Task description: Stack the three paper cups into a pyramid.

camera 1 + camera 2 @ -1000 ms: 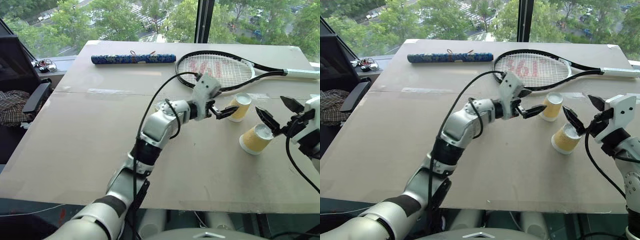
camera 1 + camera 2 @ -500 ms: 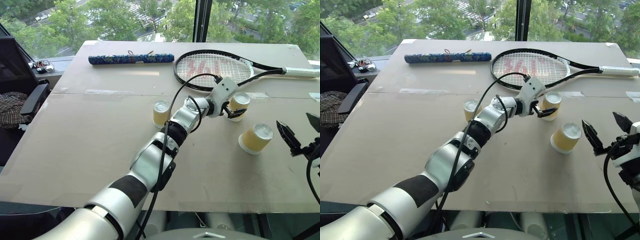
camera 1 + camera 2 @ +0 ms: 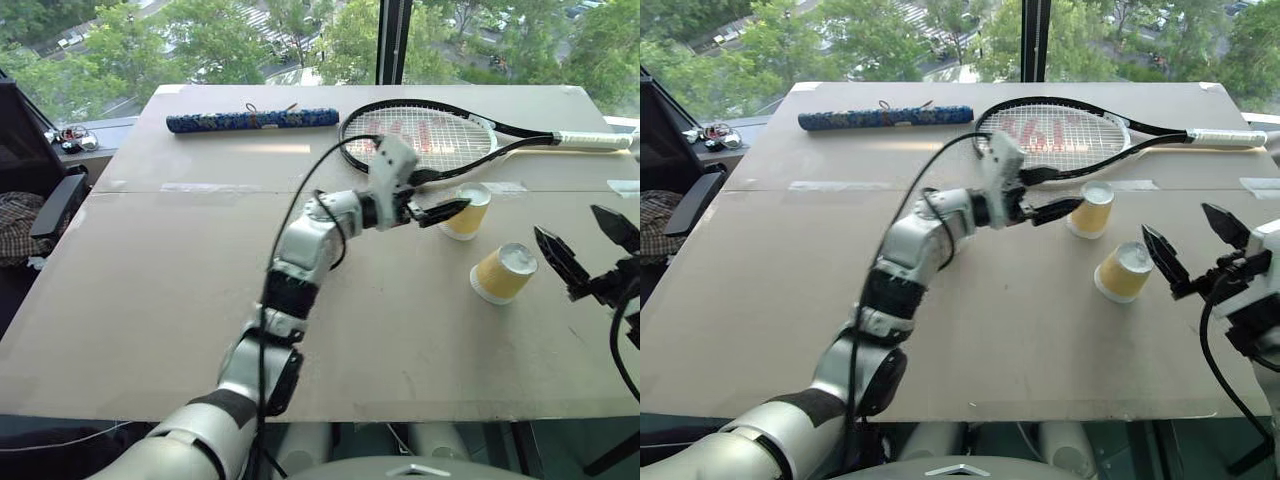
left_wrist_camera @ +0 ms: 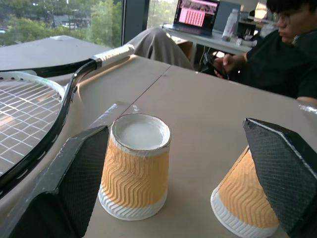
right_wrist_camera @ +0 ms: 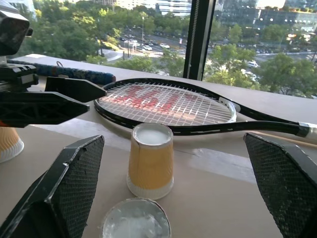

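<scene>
Two paper cups stand upside down right of the table's middle: a far cup by the racket and a near cup. The third paper cup sits behind my left arm. My left gripper is open and points to the right, its fingertips just short of the far cup, holding nothing. One of its fingers half covers the near cup. My right gripper hangs open and empty to the right of the near cup, apart from it. Its own view faces the far cup.
A tennis racket lies just behind the far cup, its handle running to the right. A blue patterned roll lies at the back left. A person sits beyond the table's right end. A dark chair stands at the left.
My left gripper reached in to the far cup and has drawn back to the left, still open. My right gripper has backed away from the near cup. No cup has moved.
</scene>
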{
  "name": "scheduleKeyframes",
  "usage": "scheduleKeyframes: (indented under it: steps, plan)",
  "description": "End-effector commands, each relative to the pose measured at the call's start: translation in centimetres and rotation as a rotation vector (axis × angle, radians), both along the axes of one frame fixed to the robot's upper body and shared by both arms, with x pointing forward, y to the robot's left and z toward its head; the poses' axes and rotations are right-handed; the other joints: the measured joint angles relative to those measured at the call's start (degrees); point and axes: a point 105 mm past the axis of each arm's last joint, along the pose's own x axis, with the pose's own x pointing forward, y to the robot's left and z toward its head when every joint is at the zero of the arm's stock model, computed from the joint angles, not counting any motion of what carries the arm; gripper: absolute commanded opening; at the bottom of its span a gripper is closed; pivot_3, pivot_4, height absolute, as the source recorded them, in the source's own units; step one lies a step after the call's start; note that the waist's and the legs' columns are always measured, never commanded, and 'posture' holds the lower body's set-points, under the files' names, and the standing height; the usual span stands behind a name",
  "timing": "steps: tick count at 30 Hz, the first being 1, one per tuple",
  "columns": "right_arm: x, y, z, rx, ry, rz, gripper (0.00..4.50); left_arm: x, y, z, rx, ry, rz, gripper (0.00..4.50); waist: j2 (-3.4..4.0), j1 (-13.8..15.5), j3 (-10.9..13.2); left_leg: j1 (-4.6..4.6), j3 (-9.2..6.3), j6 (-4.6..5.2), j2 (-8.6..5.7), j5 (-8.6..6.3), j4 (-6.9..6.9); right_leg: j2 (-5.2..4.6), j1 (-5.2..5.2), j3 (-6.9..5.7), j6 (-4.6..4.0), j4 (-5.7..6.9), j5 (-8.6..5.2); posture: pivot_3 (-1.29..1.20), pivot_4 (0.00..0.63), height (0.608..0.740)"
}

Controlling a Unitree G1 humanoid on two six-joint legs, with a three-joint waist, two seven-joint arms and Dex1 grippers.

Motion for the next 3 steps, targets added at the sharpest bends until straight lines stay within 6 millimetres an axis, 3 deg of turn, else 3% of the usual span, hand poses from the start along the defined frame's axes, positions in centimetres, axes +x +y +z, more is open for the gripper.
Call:
scheduleKeyframes:
  steps: [1, 3]
  plan:
    - [0.8, 1.3, 0.3, -0.011, -0.004, 0.083, 4.50, -1.1, 2.8, 2.8, -0.060, -0.070, 0.079, 4.46, 0.00, 0.4, 0.0, 0.00, -0.02, 0.00, -0.01, 0.00, 0.01, -0.01, 0.01, -0.03, 0.00, 0.00, 0.00, 0.00, 0.150, 0.740]
    - [1.6, 1.6, -0.1, -0.011, 0.007, 0.101, 4.50, -1.6, 4.4, 2.8, -0.065, -0.070, 0.120, 4.46, -0.01, 0.5, 0.0, 0.00, -0.06, 0.00, -0.05, 0.00, 0.06, -0.06, 0.07, -0.10, 0.01, -0.02, 0.01, 0.00, 0.150, 0.740]
